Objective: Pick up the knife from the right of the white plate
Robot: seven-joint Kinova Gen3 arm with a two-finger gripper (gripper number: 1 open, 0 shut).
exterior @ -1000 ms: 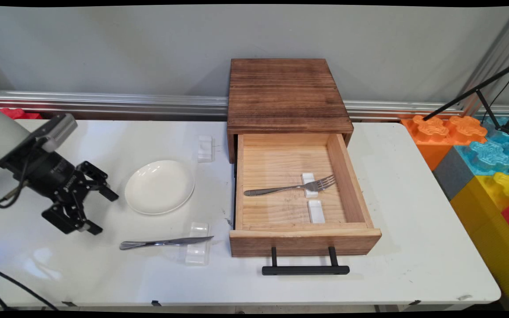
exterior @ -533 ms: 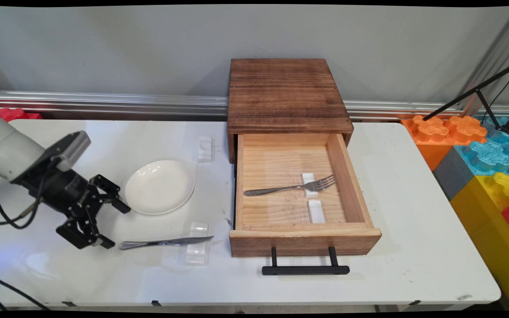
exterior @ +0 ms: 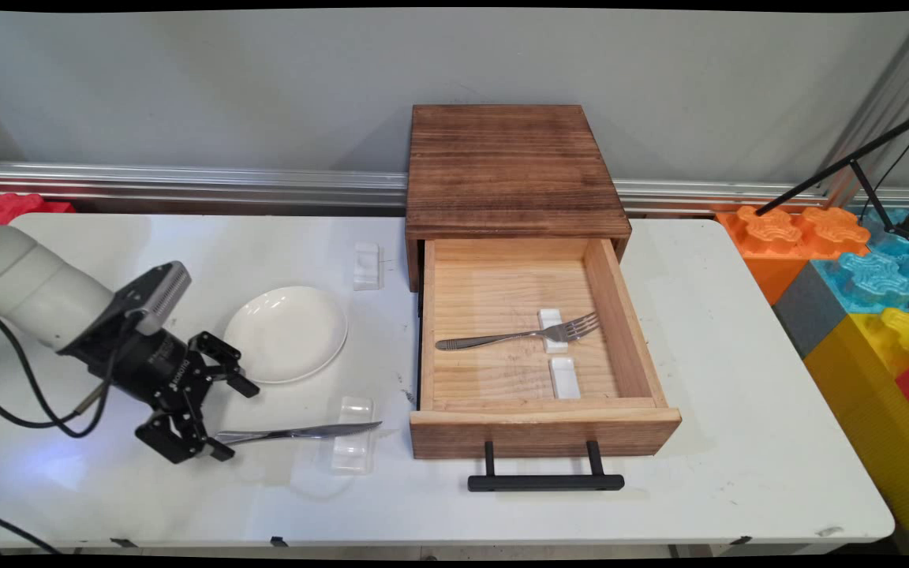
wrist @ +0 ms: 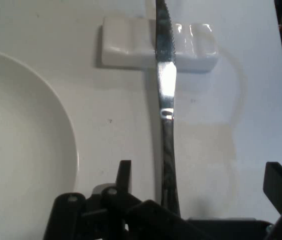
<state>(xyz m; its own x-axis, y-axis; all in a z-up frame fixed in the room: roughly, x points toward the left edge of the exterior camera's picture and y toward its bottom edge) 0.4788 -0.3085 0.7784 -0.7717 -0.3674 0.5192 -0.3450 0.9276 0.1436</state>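
My gripper [exterior: 232, 420] stands open at the table's left front, low over the handle end of a steel knife [exterior: 297, 431]. The knife lies flat, its blade propped on a small white rest [exterior: 353, 446]. In the hand view the knife [wrist: 165, 100] runs up the middle between my fingers [wrist: 125, 176], nearer the left one, and crosses the white rest [wrist: 131, 42] at the top. Nothing is held. A white plate [exterior: 285, 334] sits just behind the gripper; its rim [wrist: 68, 145] fills the hand view's left.
An open wooden drawer [exterior: 545, 432] with a black handle [exterior: 545, 481] juts from a dark wooden cabinet [exterior: 514, 170]; a fork [exterior: 518, 335] lies inside on a white rest. Another white rest [exterior: 366, 264] sits behind the plate. Coloured foam blocks [exterior: 873, 292] stand beyond the right edge.
The gripper has moved right and toward the table's near edge, coming down to the knife's handle end. It stayed open. Nothing else moved.
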